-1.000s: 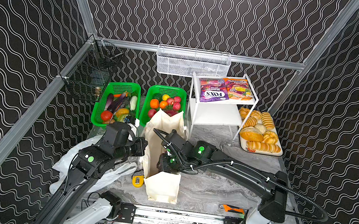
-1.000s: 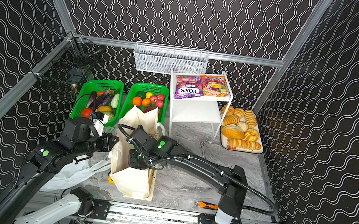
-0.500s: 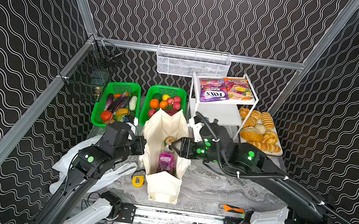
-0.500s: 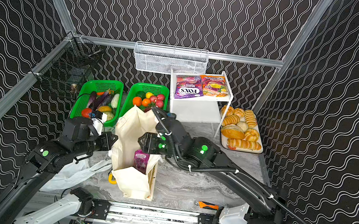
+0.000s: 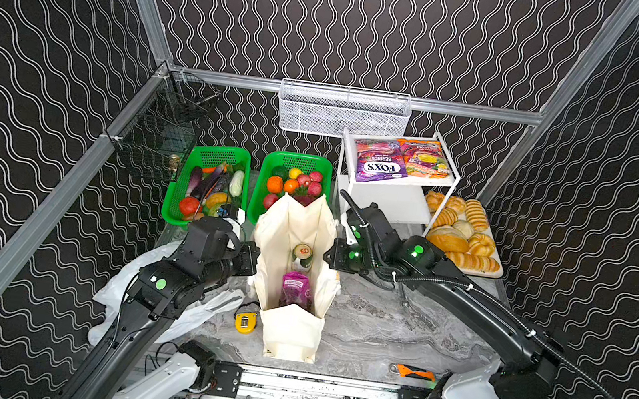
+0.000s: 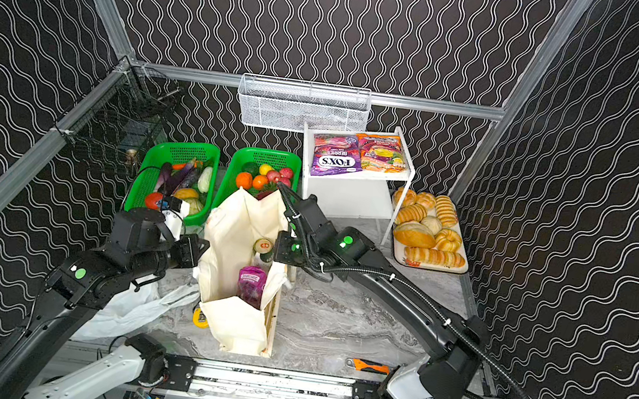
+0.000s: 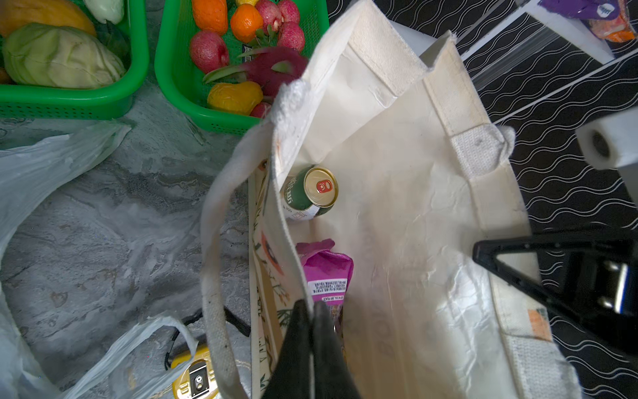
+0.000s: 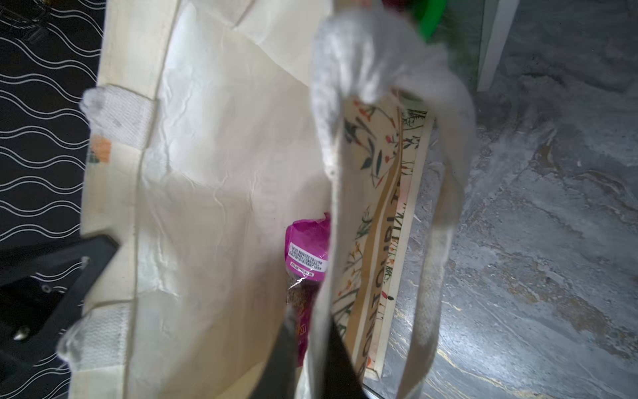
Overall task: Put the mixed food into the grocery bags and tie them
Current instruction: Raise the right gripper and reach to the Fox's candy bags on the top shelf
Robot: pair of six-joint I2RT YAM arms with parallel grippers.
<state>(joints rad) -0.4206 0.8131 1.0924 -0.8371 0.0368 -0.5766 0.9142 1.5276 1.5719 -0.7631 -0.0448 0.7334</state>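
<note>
The cream tote (image 5: 288, 330) (image 6: 230, 323) stands upright and open at the table's middle. Inside it lie a green can (image 5: 303, 253) (image 7: 310, 193) and a pink-purple packet (image 5: 294, 289) (image 8: 307, 248). My left gripper (image 5: 253, 261) (image 7: 310, 311) is shut on the tote's left wall. My right gripper (image 5: 329, 254) (image 8: 310, 331) is shut on its right rim. The thin white plastic bag (image 5: 120, 296) (image 7: 41, 172) lies crumpled under the left arm. A purple FOX'S packet (image 5: 379, 162) rests on the white shelf. Toy fruits (image 5: 290, 182) fill a green basket behind the tote.
A green basket of vegetables (image 5: 206, 185) stands at the back left and a bread tray (image 5: 464, 236) at the right. A yellow tape measure (image 5: 246, 321) lies left of the tote and an orange cutter (image 5: 412, 372) near the front rail. Wire baskets (image 5: 342, 111) hang on the back.
My right gripper came up out of the tote, leaving the pink-purple packet inside, moved to the right rim and shut on it. The left arm kept its hold.
</note>
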